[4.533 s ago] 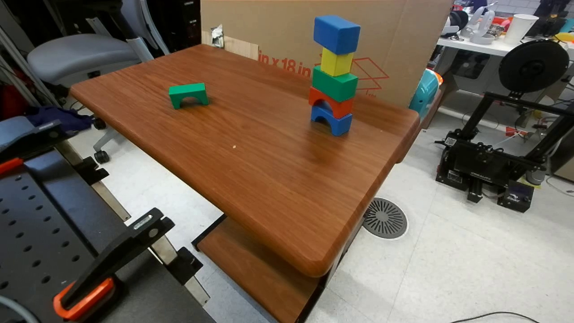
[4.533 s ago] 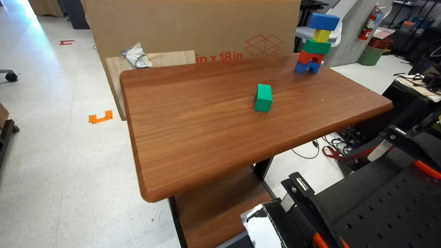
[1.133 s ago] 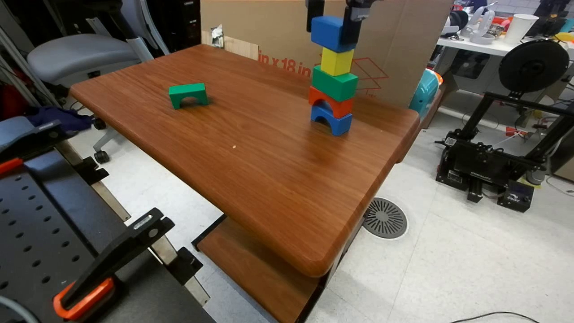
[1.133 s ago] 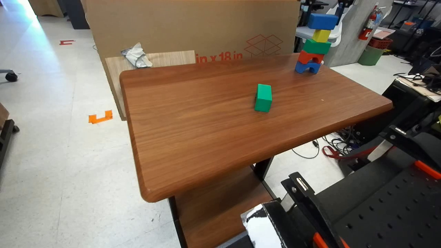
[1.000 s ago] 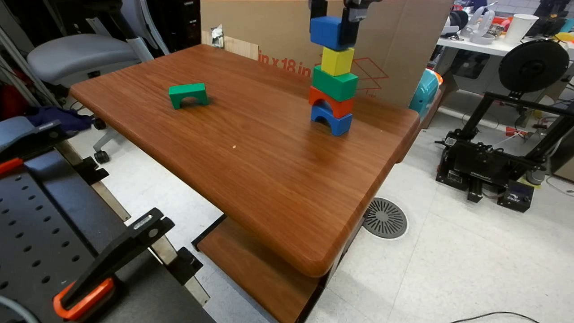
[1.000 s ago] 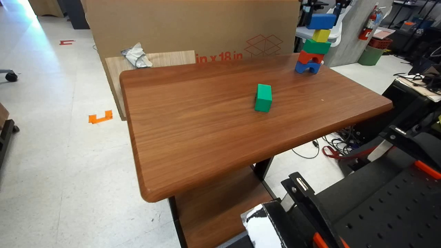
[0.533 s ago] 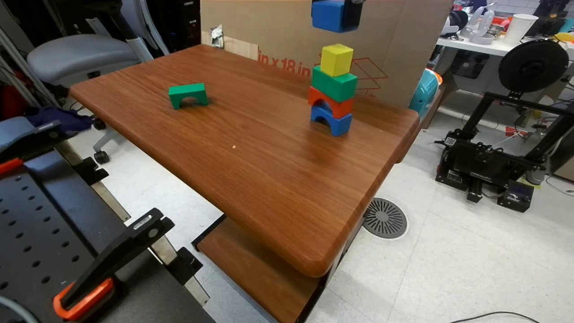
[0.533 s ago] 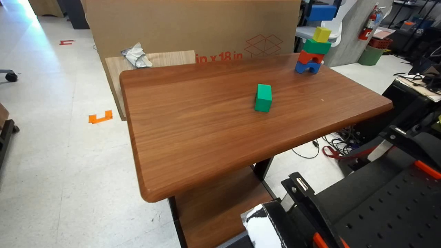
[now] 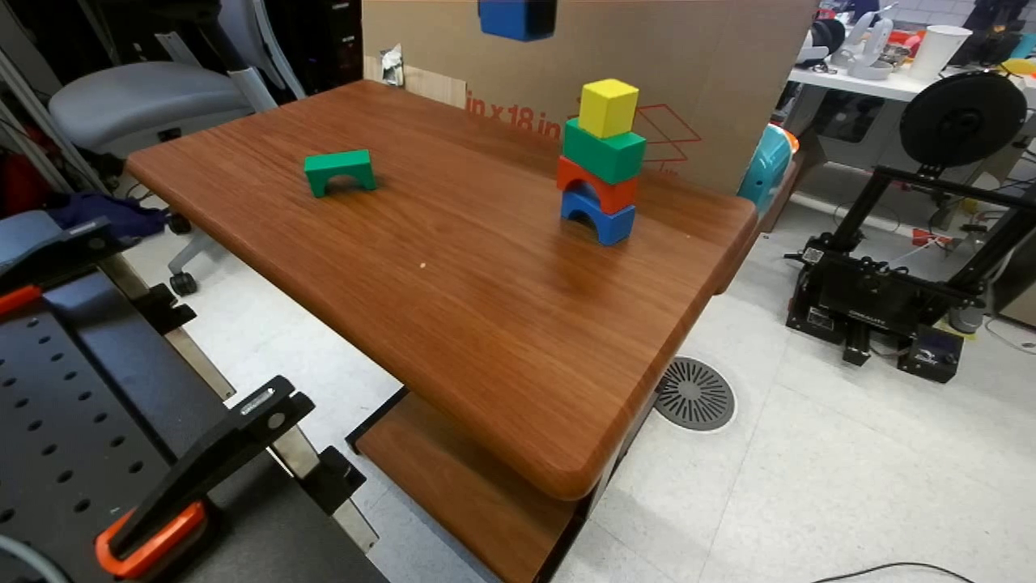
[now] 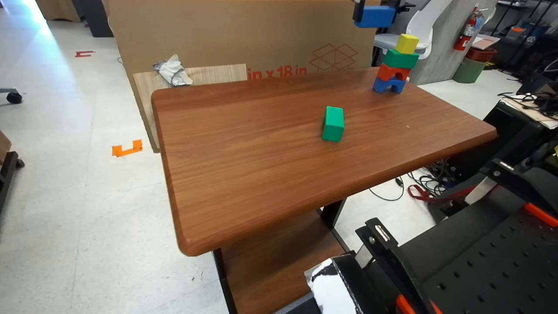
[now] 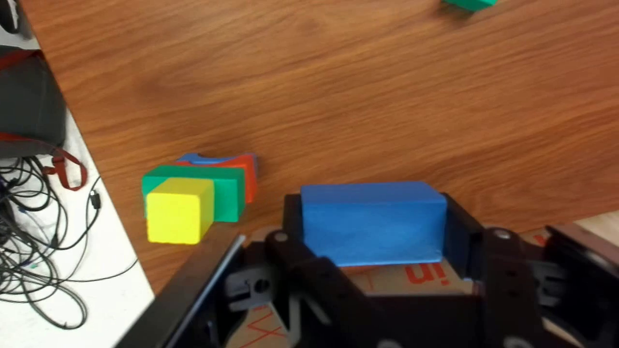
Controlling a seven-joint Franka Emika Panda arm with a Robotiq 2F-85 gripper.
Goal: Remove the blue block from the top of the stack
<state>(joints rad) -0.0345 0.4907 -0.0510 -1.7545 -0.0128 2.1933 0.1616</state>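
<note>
Brown wood-grained tabletop (image 9: pixel 453 283) stretches in front of a tall printed cardboard box (image 9: pixel 437 40). The bright-blue rectangular block (image 11: pixel 375 227) hangs in mid-air, pinched by its ends in the black two-fingered gripper (image 10: pixel 377 16). The block has just risen off the narrow stack of coloured blocks (image 9: pixel 600 158) and travelled sideways, leaving the yellow cube (image 11: pixel 179 210) bare on top and the stack upright. So the removal looks done; setting down probably remains. The block is over wood, not past the rear edge.
</note>
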